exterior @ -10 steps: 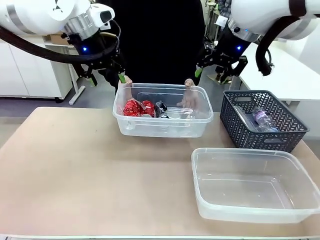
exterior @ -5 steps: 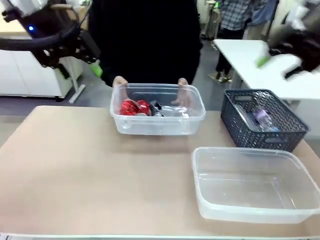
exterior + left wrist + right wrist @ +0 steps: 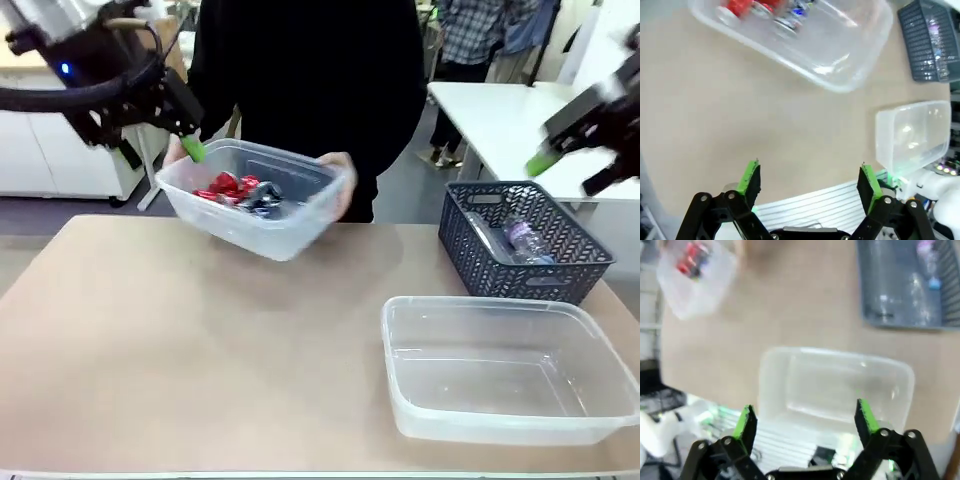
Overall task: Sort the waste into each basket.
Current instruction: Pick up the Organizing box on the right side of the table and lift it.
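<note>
Waste (image 3: 232,188), red and perhaps dark, in tilted clear tub (image 3: 290,228); left pincer (image 3: 807,167), right pincer (image 3: 804,408) agape.

Clear, glossy plastic on the held tub (image 3: 240,226), shiny red metal glinting off the cans (image 3: 223,186) inside, the same smooth see-through plastic on the empty tub (image 3: 500,425), matt dark grey plastic on the slotted basket (image 3: 520,272) around a clear plastic bottle (image 3: 524,240), and a smooth, matt tan table (image 3: 180,340).
</note>
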Available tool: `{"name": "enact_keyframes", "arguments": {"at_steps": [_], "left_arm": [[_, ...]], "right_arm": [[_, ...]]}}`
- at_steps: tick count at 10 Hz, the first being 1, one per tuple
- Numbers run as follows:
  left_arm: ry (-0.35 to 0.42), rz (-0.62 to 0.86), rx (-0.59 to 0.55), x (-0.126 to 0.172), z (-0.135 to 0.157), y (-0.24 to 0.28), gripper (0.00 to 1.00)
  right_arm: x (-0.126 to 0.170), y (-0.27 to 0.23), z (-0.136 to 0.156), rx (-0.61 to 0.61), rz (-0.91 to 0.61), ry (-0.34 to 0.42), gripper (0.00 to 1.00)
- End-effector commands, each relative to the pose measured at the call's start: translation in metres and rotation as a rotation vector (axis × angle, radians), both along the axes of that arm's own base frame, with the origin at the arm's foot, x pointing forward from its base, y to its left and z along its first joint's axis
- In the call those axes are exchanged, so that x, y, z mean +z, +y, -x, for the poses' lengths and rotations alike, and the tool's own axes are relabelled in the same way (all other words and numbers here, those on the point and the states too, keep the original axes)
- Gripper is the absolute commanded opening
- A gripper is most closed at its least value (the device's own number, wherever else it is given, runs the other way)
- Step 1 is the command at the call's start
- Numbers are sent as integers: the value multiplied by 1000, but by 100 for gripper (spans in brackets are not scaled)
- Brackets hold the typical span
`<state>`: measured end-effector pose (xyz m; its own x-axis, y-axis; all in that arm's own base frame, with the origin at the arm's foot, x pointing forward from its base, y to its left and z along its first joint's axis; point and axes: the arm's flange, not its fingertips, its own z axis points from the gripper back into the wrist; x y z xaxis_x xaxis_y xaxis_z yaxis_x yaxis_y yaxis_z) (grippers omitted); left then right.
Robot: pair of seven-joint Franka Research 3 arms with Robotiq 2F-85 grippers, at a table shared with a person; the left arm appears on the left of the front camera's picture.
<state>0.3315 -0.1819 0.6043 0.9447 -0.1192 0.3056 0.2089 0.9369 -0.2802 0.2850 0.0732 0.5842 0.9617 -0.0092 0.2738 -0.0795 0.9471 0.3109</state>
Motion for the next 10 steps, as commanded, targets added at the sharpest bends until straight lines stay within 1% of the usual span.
{"name": "enact_keyframes", "arguments": {"at_steps": [1, 2, 3, 4, 5, 6, 7, 8, 9, 10], "left_arm": [[118, 74, 80, -31, 33, -100, 100], [176, 57, -12, -57, 61, -156, 100], [239, 28, -113, -82, 85, -200, 100], [324, -18, -178, -103, 99, -225, 100], [353, -82, -166, -126, 105, -235, 100], [268, 6, -120, -96, 125, -211, 100], [268, 6, -120, -96, 125, -211, 100], [268, 6, -120, -96, 125, -211, 100], [324, -9, -157, -120, 128, -235, 100], [183, -30, -60, -134, 124, -250, 100]], "right_arm": [[-57, -32, 18, -62, 158, 150, 100], [-101, -68, 37, -163, 218, 257, 100], [-140, -89, 52, -211, 241, 341, 100], [-169, -99, 62, -246, 217, 386, 100], [-175, -105, 69, -307, 209, 337, 100], [-149, -112, 73, -353, 143, 173, 100], [-110, -109, 23, -254, 233, 369, 100], [-110, -109, 23, -254, 233, 369, 100], [-101, -123, 25, -299, 197, 321, 100], [-124, -111, 18, -271, 233, 409, 100]]}}
